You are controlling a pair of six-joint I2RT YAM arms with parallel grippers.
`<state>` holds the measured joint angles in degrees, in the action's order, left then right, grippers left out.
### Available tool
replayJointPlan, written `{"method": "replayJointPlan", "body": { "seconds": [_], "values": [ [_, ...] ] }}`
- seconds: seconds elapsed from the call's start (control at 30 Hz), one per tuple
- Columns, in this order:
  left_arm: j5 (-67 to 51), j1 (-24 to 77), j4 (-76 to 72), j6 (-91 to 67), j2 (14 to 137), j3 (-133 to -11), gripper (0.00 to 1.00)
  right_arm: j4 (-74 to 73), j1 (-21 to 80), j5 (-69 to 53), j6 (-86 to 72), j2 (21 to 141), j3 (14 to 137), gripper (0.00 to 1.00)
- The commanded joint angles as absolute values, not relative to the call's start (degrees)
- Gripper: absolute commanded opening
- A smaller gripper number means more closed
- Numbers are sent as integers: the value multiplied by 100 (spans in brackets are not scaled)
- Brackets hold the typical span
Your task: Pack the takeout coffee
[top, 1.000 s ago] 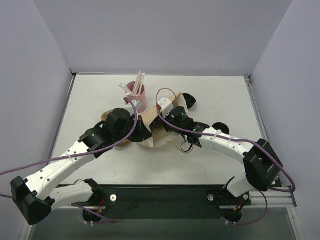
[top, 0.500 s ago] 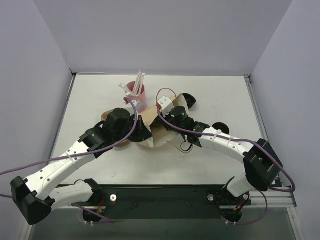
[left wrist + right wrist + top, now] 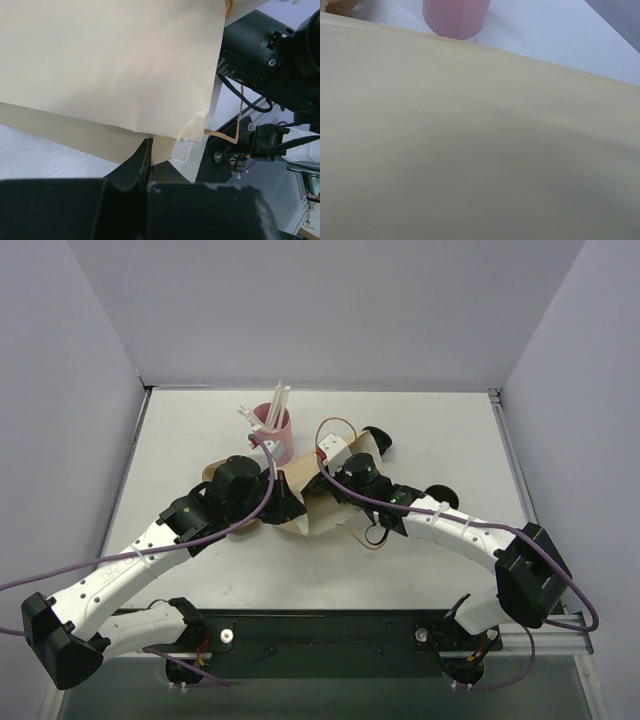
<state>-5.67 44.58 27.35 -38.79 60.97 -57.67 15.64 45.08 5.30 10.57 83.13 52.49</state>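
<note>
Brown bag (image 3: 318,515) is being steadied for opening.
You are pinching its edge tight in the left gripper (image 3: 159,150); the right gripper (image 3: 328,480) is facing mostly paper, so its jaws' gap cannot be told.

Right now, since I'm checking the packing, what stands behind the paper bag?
A pink cup holding white sticks stands behind the paper bag. In the right wrist view only the cup's lower part shows above the bag's edge. The bag's inside cannot be seen.

White table (image 3: 450,440) (pale lavender walls (image 3: 330,310) on three sides).
</note>
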Motion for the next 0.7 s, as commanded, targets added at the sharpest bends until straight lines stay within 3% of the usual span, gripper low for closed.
{"method": "replayJointPlan", "body": {
  "seconds": [0.0,0.17,0.33,0.67],
  "values": [
    [-747,4465,2329,-3964,6047,-5880,0,1433,4535,677,1028,8033,5203,31],
    [-756,4465,2294,-3964,6056,-5880,0,1371,4526,747,1020,7902,5186,34],
    [-791,4474,2303,-3990,6038,-5827,0,1380,4526,659,923,7963,5177,51],
    [-817,4482,2294,-4052,5959,-5774,0,1494,4597,1116,844,8358,5388,54]
  ]
}}
